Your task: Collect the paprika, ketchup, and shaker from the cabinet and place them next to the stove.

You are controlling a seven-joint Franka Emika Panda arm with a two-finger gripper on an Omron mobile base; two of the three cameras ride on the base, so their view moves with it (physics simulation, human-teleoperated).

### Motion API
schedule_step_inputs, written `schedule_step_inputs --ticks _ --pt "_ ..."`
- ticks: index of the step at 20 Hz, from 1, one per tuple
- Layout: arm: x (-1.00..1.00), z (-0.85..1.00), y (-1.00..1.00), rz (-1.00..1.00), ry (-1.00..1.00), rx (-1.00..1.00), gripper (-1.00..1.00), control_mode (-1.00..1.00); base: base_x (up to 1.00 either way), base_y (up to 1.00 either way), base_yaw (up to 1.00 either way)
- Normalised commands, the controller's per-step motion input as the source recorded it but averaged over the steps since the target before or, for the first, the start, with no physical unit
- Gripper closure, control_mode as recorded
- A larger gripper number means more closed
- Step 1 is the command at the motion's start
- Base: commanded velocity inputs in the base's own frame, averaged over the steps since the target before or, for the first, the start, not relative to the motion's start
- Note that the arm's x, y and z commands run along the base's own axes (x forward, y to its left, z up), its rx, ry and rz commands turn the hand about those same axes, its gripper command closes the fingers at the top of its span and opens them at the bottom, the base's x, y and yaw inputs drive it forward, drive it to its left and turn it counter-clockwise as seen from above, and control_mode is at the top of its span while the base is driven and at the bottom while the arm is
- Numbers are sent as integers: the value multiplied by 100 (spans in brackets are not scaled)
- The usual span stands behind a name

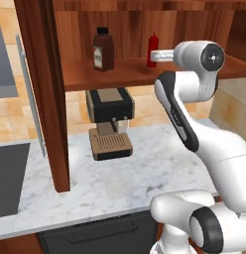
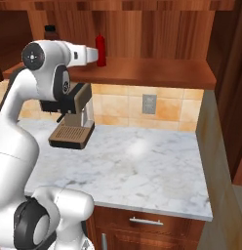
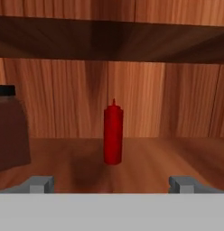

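Note:
On the inner shelf [image 1: 120,74] of the reddish-brown cabinet the slim red ketchup [image 3: 113,135] stands upright, straight ahead of my gripper [image 3: 112,185]. The gripper is open, its fingertips [image 3: 41,184] spread wide and short of the bottle, touching nothing. From the left base view the hand [image 1: 154,55] reaches in level with the ketchup [image 1: 153,45]; the right base view shows the ketchup [image 2: 100,48] just past the hand [image 2: 93,54]. Further left on the shelf is the dark brown paprika [image 1: 103,49], also at the hand view's left edge [image 3: 10,131]. The shaker is out of view.
A black and tan coffee machine [image 1: 110,121] sits on the marble counter [image 1: 145,173] under the shelf. The cabinet's open door [image 1: 43,74] hangs down at the left. A dark flat surface [image 1: 6,178] lies at the counter's left edge. A wall outlet [image 2: 149,104] is on the tiles.

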Motion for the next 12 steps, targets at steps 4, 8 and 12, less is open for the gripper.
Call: schedule_step_inputs --ticks 4,8,12 --pt "59 19 0 0 0 2 -100 -100 0 0 0" --pt "61 4 0 0 0 0 -100 -100 0 0 0" --pt "59 0 0 0 3 0 -100 -100 0 0 0"
